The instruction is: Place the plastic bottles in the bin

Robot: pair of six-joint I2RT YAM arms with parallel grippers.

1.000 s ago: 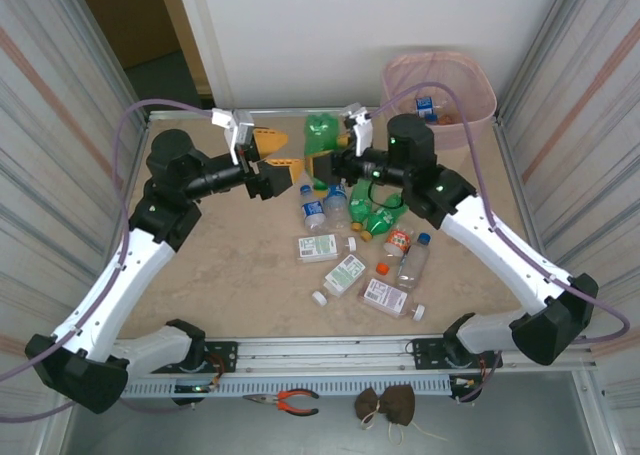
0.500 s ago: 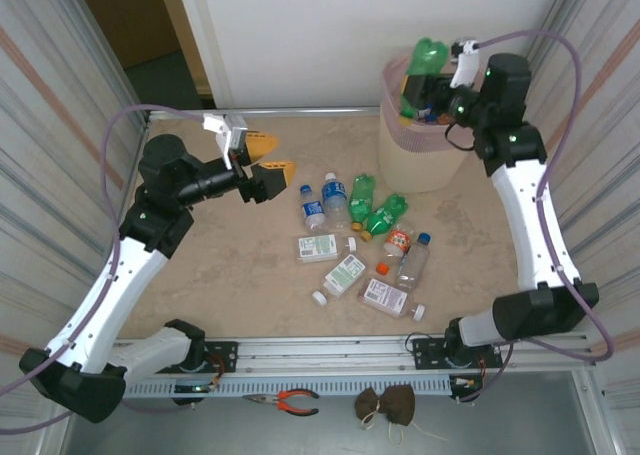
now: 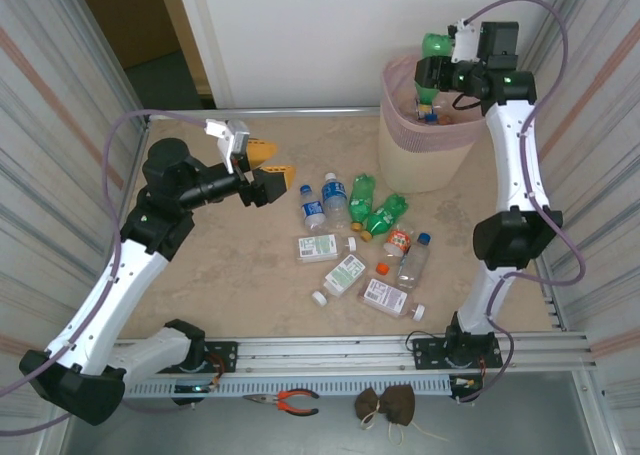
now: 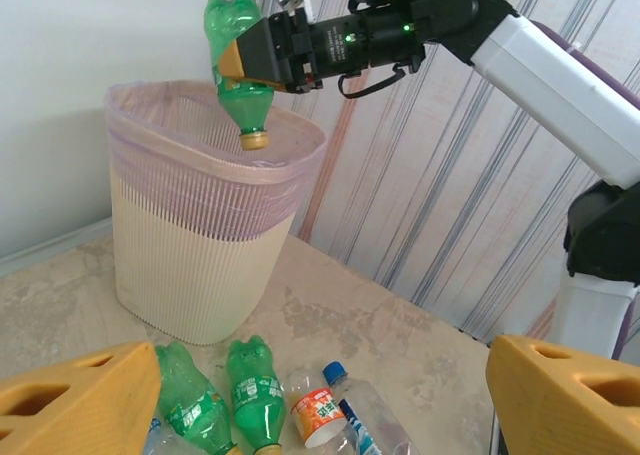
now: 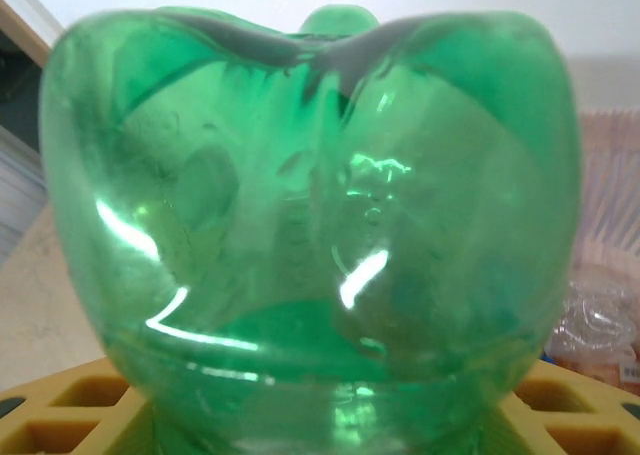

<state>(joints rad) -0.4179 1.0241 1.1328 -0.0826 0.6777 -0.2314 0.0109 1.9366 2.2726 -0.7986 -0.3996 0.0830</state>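
Cream-beige ribbed plastic forms the bin [image 3: 425, 170], which stands at the far right corner of the table [image 3: 220, 265] with a pink liner [image 3: 392, 100] folded over its rim. Inside, a blue-labelled bottle [image 3: 430, 118] lies near the bottom, and the right wrist view catches crumpled clear plastic [image 5: 600, 325] there too.

Above the bin's open mouth, the right gripper [image 3: 432, 75] holds a green soda bottle [image 3: 436, 47] upside down. Its yellow fingers [image 4: 245, 63] are closed partway around the bottle's body. The lobed base sticks up above the fingers, and the cap [image 4: 254, 141] points down inside the line of the rim. The bottle touches neither the liner nor the bin wall.

The left gripper [image 3: 268, 170] hovers over the left-middle of the table with its jaws spread wide and nothing between them. The loose bottles lie just beyond it towards the right, clear of its fingertips:
- two green bottles [image 3: 375, 203]
- two blue-labelled clear ones [image 3: 324, 205]
- an orange-capped one [image 3: 398, 241]
- a blue-capped clear one [image 3: 413, 263]
- three flat white-labelled ones [image 3: 345, 273]

All of these rest on the tabletop in front of the bin, apart from it.
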